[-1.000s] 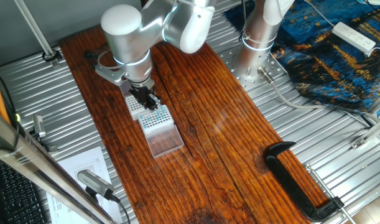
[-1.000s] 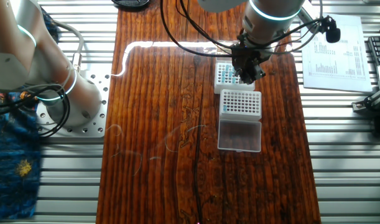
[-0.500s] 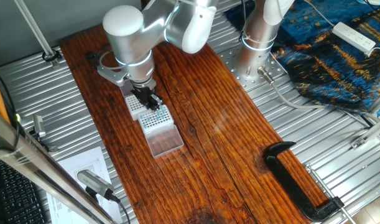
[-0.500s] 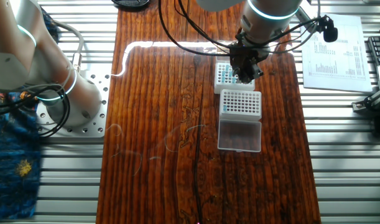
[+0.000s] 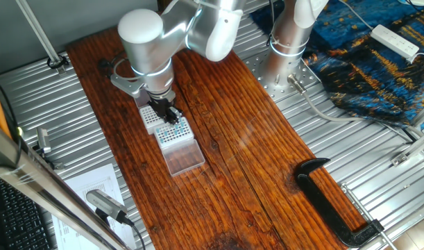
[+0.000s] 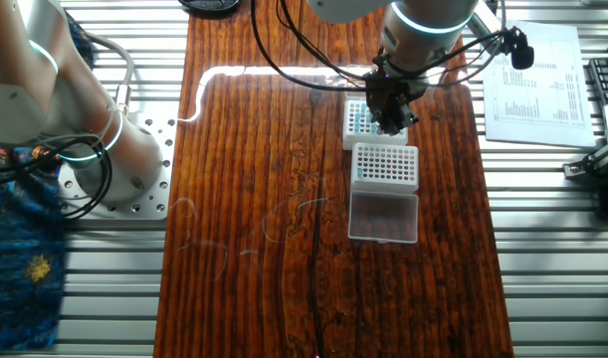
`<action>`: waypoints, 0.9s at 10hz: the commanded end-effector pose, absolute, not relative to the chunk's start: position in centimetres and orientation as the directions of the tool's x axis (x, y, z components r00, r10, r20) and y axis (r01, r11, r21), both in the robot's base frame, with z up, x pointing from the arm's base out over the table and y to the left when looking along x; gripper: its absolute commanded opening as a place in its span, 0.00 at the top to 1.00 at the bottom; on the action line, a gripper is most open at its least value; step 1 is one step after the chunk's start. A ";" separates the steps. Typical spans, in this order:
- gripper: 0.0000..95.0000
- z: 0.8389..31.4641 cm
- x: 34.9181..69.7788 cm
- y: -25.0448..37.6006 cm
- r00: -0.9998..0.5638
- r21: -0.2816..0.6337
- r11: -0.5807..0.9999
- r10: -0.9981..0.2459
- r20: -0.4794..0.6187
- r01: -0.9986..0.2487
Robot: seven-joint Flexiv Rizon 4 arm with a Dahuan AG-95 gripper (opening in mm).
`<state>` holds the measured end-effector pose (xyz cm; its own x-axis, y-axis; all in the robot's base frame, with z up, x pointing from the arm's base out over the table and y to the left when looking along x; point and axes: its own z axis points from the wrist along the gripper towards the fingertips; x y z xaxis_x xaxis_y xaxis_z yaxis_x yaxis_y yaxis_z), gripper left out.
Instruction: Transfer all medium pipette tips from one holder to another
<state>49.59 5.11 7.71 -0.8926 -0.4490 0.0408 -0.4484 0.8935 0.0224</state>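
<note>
Two white tip racks stand end to end on the wooden table. The far rack (image 6: 358, 121) (image 5: 150, 118) shows teal-blue pipette tips (image 6: 360, 117) as small dots on its left part. The near rack (image 6: 385, 164) (image 5: 174, 131) has a grid of holes with a few bluish tips (image 5: 175, 128), and its clear lid (image 6: 383, 216) lies open beside it. My gripper (image 6: 389, 117) (image 5: 167, 113) hangs low over the far rack's right side, near the gap between the racks. Its black fingers hide their tips, so I cannot tell whether they hold anything.
A second robot base (image 6: 134, 164) stands on the metal bench at the table's side. A black clamp (image 5: 333, 201) lies at the table's far corner. Papers (image 6: 537, 75) and cables (image 6: 284, 60) lie near the racks' end of the table.
My gripper has drifted a little across the far rack, toward its tip-filled side. The racks and the lid have not moved.
</note>
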 end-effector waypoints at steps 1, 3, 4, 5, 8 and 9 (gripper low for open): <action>0.80 7.7 49.5 5.1 -0.893 0.021 0.894 -0.448 0.042 -0.448; 0.80 7.6 49.3 5.0 -0.892 0.017 0.894 -0.449 0.048 -0.449; 0.80 7.6 49.2 5.0 -0.892 0.016 0.893 -0.449 0.048 -0.449; 0.80 7.5 49.0 5.0 -0.892 0.016 0.893 -0.449 0.048 -0.449; 1.00 7.5 49.0 4.9 -0.889 0.014 0.890 -0.456 0.049 -0.456; 1.00 7.5 49.0 4.9 -0.888 0.013 0.889 -0.458 0.049 -0.458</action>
<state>48.95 4.94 7.53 -0.8877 -0.4578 0.0491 -0.4577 0.8890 0.0137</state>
